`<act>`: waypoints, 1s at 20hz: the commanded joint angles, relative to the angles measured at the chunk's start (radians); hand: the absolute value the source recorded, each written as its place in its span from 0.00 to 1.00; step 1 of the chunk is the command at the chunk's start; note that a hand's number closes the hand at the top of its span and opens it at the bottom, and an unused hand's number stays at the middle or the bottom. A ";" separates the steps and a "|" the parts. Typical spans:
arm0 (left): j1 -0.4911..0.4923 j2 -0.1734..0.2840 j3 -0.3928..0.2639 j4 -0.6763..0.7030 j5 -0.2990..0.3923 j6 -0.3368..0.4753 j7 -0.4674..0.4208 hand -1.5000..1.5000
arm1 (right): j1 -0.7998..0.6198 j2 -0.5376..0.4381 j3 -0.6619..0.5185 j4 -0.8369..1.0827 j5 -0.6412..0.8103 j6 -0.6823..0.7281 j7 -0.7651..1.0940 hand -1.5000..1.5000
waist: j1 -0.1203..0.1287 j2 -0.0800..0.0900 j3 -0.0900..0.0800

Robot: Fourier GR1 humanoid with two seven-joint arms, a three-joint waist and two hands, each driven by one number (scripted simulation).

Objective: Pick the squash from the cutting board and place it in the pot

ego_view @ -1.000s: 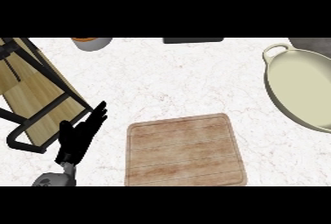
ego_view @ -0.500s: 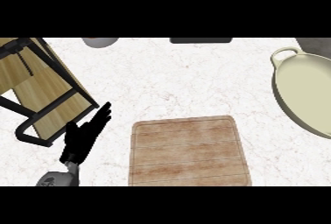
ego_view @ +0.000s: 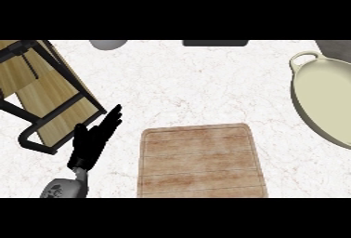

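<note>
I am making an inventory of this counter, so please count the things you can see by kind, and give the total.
Cutting board: 1
Pot, cream, partly cut off at the right edge: 1
Wooden rack with black frame: 1
Grey round thing at the top edge: 1
Dark flat thing at the top edge: 1
Squash: 0 visible
Total: 5

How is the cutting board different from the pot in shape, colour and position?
The cutting board is flat, rectangular and brown wood; the pot is oval, cream and has a raised rim with a handle. The cutting board lies low in the middle; the pot sits at the right edge, partly cut off. No squash shows on or in either.
</note>
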State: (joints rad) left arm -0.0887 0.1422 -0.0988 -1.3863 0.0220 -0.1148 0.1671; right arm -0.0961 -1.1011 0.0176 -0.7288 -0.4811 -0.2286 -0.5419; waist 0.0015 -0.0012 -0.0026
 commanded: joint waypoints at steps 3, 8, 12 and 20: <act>0.027 -0.015 -0.022 -0.012 -0.022 0.000 -0.020 0.50 | -0.144 -0.072 0.112 -0.128 0.128 -0.037 0.303 1.00 | 0.018 0.003 0.001; 0.038 0.015 -0.009 -0.034 -0.003 -0.045 -0.027 0.50 | -0.323 -0.021 0.203 -0.022 0.279 0.001 0.425 1.00 | 0.040 0.008 0.003; 0.025 -0.019 -0.030 0.019 -0.046 -0.013 -0.047 0.50 | -0.435 0.025 0.271 0.042 0.411 0.024 0.473 1.00 | 0.037 0.010 0.003; -0.062 -0.009 0.013 0.024 0.013 -0.052 0.012 0.50 | -0.577 0.096 0.481 0.192 0.731 -0.002 0.666 1.00 | 0.054 0.015 0.003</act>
State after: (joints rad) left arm -0.1265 0.1332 -0.0994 -1.3701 0.0158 -0.1526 0.1655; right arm -0.5854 -1.0484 0.4179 -0.6010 0.1241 -0.2486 0.0271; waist 0.0540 0.0135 0.0002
